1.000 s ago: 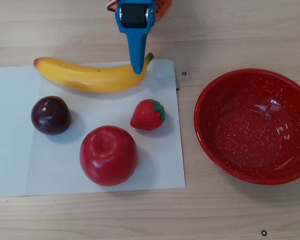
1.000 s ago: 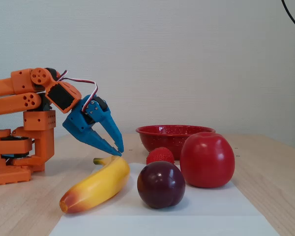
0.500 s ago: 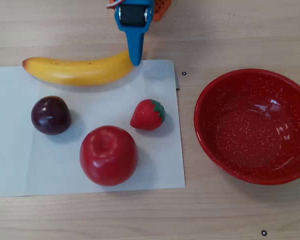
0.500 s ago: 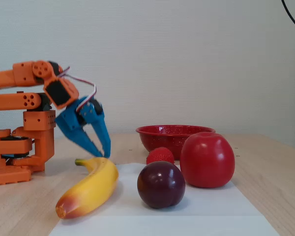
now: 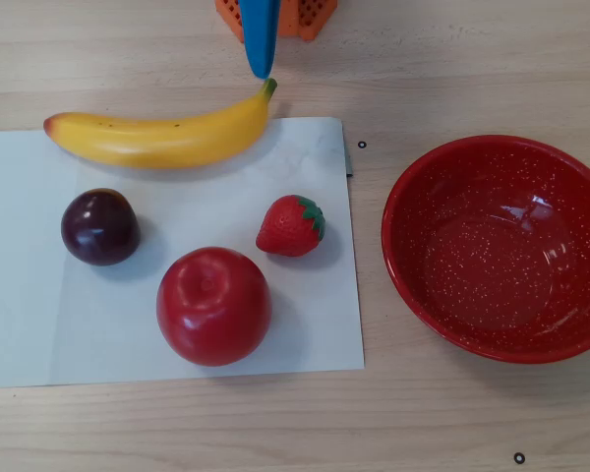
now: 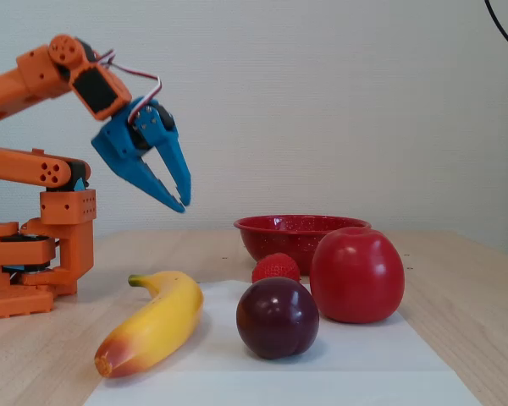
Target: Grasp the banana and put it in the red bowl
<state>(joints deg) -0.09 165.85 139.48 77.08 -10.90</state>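
Note:
The yellow banana (image 5: 162,133) lies along the far edge of a white sheet, green stem toward the arm, orange-red end at the left in the overhead view. It also shows in the fixed view (image 6: 157,326). The red bowl (image 5: 398,246) with white speckles stands empty to the right of the sheet, and at the back in the fixed view (image 6: 300,233). My blue gripper (image 6: 184,205) hangs in the air above the table near the banana's stem, its tips together and holding nothing. In the overhead view the gripper (image 5: 262,69) points down just beyond the stem tip.
A red apple (image 5: 213,305), a strawberry (image 5: 291,225) and a dark plum (image 5: 99,226) sit on the white sheet (image 5: 20,324) in front of the banana. The orange arm base (image 6: 42,254) stands at the left in the fixed view.

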